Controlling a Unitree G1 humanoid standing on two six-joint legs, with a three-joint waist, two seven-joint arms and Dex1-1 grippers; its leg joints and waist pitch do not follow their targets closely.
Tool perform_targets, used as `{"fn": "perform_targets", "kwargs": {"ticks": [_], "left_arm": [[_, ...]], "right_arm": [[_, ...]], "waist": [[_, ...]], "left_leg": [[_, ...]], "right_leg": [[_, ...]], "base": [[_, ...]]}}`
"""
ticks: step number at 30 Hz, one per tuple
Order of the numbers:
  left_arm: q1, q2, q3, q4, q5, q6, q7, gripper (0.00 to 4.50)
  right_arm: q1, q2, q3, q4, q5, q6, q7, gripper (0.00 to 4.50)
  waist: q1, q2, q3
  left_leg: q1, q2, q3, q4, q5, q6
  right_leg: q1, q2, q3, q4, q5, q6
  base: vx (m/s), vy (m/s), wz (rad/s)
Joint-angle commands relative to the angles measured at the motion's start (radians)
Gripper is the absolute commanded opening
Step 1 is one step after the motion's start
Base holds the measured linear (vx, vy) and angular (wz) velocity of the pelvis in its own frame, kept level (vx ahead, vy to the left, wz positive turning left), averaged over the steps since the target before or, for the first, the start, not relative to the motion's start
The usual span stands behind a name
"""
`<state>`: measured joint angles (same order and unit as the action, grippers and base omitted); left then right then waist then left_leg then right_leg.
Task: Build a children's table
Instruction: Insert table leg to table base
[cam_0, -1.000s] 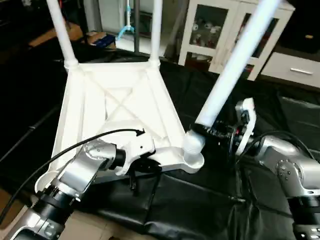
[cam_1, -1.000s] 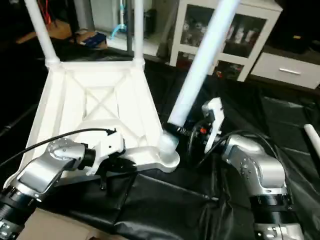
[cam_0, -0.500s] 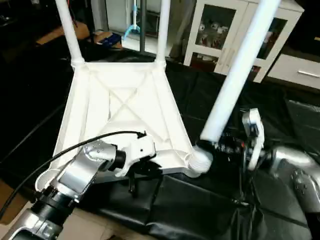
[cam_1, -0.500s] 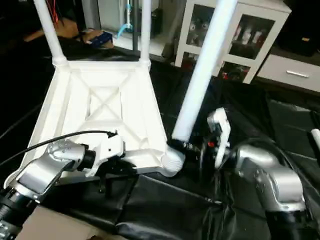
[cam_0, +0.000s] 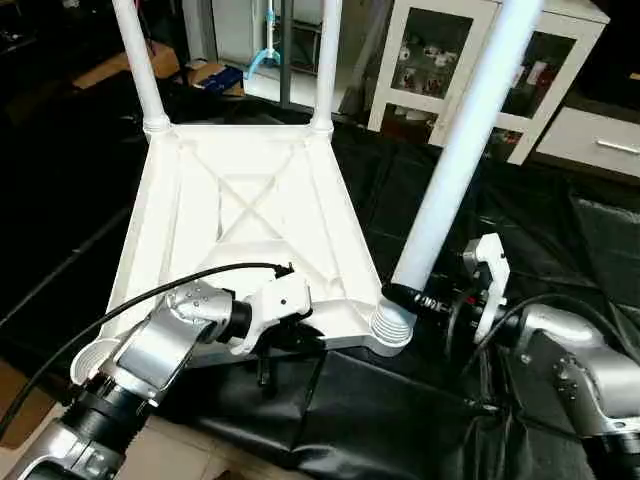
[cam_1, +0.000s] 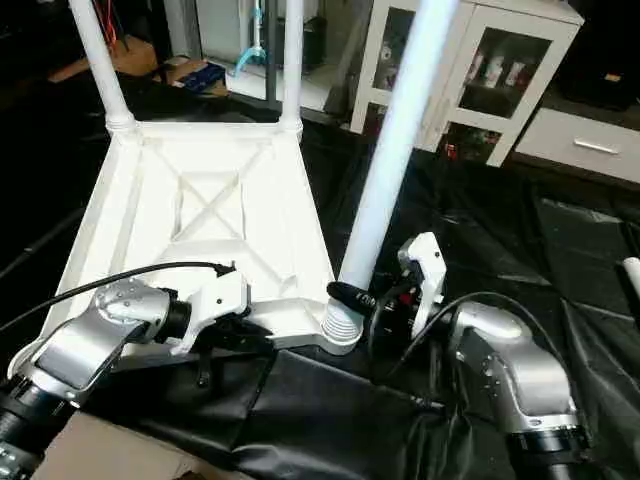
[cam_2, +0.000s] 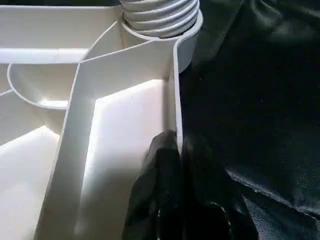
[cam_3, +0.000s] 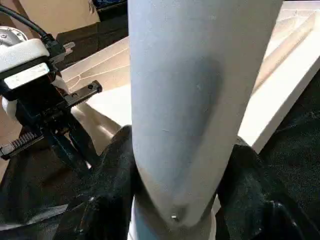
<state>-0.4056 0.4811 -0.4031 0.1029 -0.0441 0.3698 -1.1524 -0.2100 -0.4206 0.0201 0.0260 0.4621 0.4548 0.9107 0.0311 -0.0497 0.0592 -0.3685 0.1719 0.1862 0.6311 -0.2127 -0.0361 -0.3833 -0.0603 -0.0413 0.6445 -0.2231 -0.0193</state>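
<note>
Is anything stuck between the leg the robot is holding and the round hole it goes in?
No, nothing visible. The right claw grips the leg just above its threaded end, which already sits in the corner socket of the tabletop.

Top (cam_0: 245, 215): two far legs (cam_0: 140, 65) and near-right leg (cam_0: 455, 160) stand as obstacles; ribbed centre open, near-left socket (cam_0: 90, 358) free.

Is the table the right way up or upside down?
Upside down. The table top shows its ribbed underside, and two legs point upward.
</note>
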Motion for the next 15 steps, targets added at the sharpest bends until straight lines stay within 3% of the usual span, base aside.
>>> {"fn": "perform_targets", "kwargs": {"ticks": [1, 6, 7, 11, 15], "left_arm": [[-0.003, -0.032, -0.013, -0.084, -0.074, -0.019, -0.051, 0.0], [-0.001, -0.031, -0.009, -0.1, -0.088, -0.012, -0.062, 0.0], [0.002, -0.029, -0.01, -0.099, -0.089, -0.014, -0.068, 0.0], [0.004, -0.025, -0.01, -0.096, -0.095, -0.006, -0.079, 0.0], [0.004, -0.023, -0.009, -0.095, -0.093, -0.005, -0.081, 0.0]], "right_arm": [[-0.022, 0.006, 0.018, 0.035, -0.023, -0.015, -0.014, 1.84], [-0.018, -0.015, 0.058, 0.051, -0.053, -0.034, 0.042, 1.84], [-0.007, -0.033, 0.088, 0.045, -0.075, -0.047, 0.071, 1.84], [0.013, -0.054, 0.121, 0.045, -0.089, -0.058, 0.116, 1.84], [0.013, -0.051, 0.129, 0.064, -0.097, -0.078, 0.12, 1.84]], "waist": [[-0.009, -0.003, -0.044], [-0.012, -0.005, -0.04], [-0.013, -0.009, -0.04], [-0.008, -0.005, -0.043], [-0.009, -0.004, -0.045]], "left_leg": [[0.015, 0.065, -0.026, -0.092, -0.174, 0.012], [0.016, 0.066, -0.028, -0.095, -0.194, 0.008], [0.015, 0.067, -0.027, -0.095, -0.183, 0.011], [0.018, 0.067, -0.023, -0.095, -0.13, 0.037], [0.016, 0.068, -0.022, -0.095, -0.108, 0.049]], "right_leg": [[0.026, -0.085, 0.054, -0.096, -0.213, -0.198], [0.023, -0.085, 0.054, -0.1, -0.26, -0.184], [0.023, -0.084, 0.054, -0.098, -0.243, -0.184], [0.025, -0.084, 0.055, -0.094, -0.159, -0.202], [0.03, -0.085, 0.053, -0.09, -0.109, -0.222]], "base": [[0.0, 0.0, 0.0], [0.0, 0.0, 0.0], [0.0, 0.0, 0.0], [0.0, 0.0, 0.0], [0.0, 0.0, 0.0]]}}
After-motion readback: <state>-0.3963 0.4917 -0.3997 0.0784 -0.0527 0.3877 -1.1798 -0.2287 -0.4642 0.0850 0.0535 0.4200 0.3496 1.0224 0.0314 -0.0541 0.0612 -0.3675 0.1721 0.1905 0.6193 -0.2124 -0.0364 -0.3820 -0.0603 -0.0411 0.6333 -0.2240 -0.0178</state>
